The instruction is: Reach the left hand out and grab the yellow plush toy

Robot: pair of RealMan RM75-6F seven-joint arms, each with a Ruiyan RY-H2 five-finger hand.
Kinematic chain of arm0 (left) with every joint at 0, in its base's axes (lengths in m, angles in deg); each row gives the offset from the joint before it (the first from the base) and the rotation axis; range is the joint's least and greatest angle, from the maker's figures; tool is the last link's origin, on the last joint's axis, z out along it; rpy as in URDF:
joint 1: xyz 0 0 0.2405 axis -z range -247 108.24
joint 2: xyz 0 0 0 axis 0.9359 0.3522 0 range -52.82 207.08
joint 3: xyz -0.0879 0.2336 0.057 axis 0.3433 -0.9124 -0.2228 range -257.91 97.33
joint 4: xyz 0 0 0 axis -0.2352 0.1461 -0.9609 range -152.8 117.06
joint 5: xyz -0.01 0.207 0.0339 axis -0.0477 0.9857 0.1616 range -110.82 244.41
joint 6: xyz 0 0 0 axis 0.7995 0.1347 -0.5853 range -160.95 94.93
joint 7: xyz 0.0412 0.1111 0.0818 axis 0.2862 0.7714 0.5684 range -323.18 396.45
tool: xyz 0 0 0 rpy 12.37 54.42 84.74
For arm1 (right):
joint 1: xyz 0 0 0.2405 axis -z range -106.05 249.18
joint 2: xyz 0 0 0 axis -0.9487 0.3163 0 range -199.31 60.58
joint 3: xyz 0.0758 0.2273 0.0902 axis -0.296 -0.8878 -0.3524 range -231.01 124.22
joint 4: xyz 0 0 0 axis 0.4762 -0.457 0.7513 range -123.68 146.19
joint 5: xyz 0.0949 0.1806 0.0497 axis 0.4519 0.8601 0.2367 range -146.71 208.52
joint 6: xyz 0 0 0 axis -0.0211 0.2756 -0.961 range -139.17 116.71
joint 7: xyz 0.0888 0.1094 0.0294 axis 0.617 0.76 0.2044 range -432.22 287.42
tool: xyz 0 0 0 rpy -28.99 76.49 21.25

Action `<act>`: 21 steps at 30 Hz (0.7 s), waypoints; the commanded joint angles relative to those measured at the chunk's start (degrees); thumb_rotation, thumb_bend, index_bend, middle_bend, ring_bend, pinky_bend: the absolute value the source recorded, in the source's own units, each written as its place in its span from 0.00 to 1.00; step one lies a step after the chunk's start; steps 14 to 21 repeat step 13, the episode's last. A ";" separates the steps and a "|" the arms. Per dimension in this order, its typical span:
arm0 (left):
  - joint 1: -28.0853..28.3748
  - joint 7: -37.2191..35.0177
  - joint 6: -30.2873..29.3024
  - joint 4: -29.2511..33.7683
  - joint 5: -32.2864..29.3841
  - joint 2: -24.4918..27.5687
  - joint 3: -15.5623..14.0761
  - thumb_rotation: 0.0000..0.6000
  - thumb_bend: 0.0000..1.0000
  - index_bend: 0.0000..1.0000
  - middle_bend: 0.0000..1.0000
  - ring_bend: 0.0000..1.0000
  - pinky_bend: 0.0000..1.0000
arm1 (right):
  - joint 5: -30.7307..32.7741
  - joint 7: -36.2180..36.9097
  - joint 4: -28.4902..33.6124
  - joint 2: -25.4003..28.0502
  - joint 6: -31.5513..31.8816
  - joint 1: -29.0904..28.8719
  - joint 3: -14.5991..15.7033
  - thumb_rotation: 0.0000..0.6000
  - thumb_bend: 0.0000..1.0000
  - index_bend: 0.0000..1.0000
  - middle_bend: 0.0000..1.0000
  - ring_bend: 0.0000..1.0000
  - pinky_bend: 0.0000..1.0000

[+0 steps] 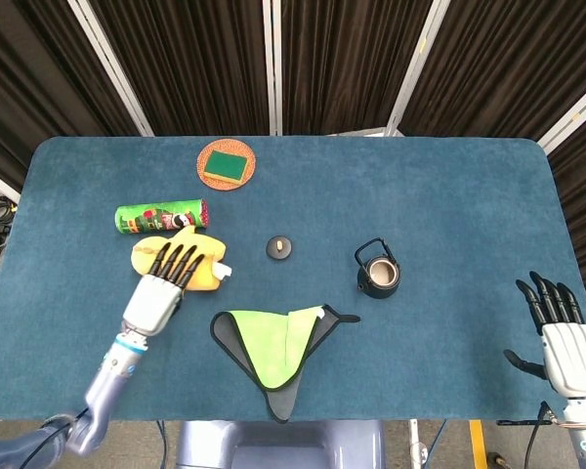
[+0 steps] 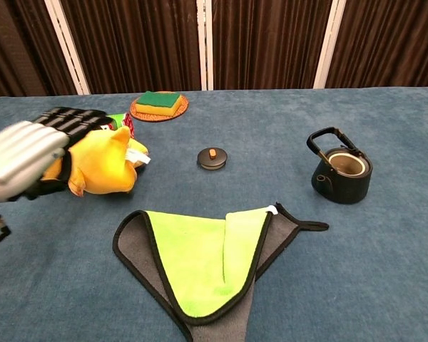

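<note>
The yellow plush toy [image 1: 181, 260] lies on the blue table [image 1: 420, 195] at my left side, just in front of the green snack can [image 1: 160, 217], which lies on its side; from the head view I cannot tell whether toy and can touch. In the chest view the toy [image 2: 103, 162] has a small white tag poking out toward the table's middle. My left hand [image 1: 161, 288] is laid over the toy from the near side, palm down, with the dark fingers [image 1: 179, 261] draped across its top. In the chest view the same hand [image 2: 25, 153] covers the toy's left part, the fingers curving over its upper edge. I cannot tell from either view whether the fingers have closed into a grip or merely rest on the plush. To the right of the toy, a small round black lid [image 1: 279, 247] with an orange knob sits by itself. Further right stands a black teapot [image 1: 378, 271], uncovered, its handle raised. Near the front edge, between toy and teapot, lies a folded cloth [image 1: 278, 350], bright green on its face with grey backing and black trim. At the far side of the table a green-and-yellow sponge [image 1: 226, 163] rests on a round orange coaster [image 1: 208, 154]. My right hand [image 1: 568, 347] hangs off the table's right front corner, fingers spread apart, holding nothing.
</note>
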 commanded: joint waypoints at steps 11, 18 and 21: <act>-14.15 4.31 -10.97 23.08 -4.87 18.93 -2.93 1.00 0.36 0.00 0.00 0.00 0.00 | -0.39 -1.70 -0.83 -1.24 1.44 0.25 -0.44 1.00 0.05 0.00 0.00 0.00 0.00; -15.54 4.21 -11.49 23.89 -5.50 20.45 -3.25 1.00 0.28 0.00 0.00 0.00 0.00 | -0.40 -1.91 -0.96 -1.45 1.48 0.22 -0.50 1.00 0.05 0.00 0.00 0.00 0.00; -15.54 4.21 -11.49 23.89 -5.50 20.45 -3.25 1.00 0.28 0.00 0.00 0.00 0.00 | -0.40 -1.91 -0.96 -1.45 1.48 0.22 -0.50 1.00 0.05 0.00 0.00 0.00 0.00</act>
